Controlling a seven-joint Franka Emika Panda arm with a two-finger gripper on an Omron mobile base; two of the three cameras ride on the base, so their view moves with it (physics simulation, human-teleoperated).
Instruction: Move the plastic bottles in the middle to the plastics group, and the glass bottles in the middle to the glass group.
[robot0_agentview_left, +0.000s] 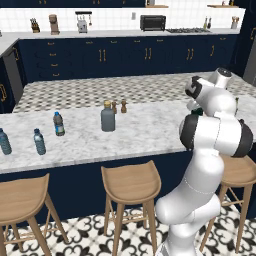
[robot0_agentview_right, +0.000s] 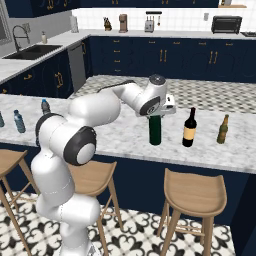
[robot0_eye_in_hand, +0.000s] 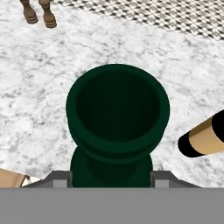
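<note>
The tall dark-green bottle (robot0_agentview_right: 155, 131) stands upright on the marble counter (robot0_agentview_right: 120, 137), just left of the dark wine bottle with cream label (robot0_agentview_right: 189, 128) and the olive-brown bottle (robot0_agentview_right: 223, 129). My gripper (robot0_agentview_right: 156, 115) is open around its top from above. In the hand view the green bottle's mouth (robot0_eye_in_hand: 117, 107) sits between my gripper (robot0_eye_in_hand: 111, 180) fingers, and the wine bottle (robot0_eye_in_hand: 202, 137) shows at the right. The squat grey tan-capped bottle (robot0_agentview_left: 107, 117) stands mid-counter, and a small pale-blue water bottle (robot0_agentview_left: 59, 124) stands at the left. Two more water bottles (robot0_agentview_left: 39, 142) stand at the far left.
Two brown pepper mills (robot0_agentview_left: 119, 106) stand behind the grey bottle. Wooden stools (robot0_agentview_left: 131, 184) line the counter's near side. The counter's front edge (robot0_agentview_right: 200, 162) runs just below the bottles. Bare marble lies between the grey bottle and the green one.
</note>
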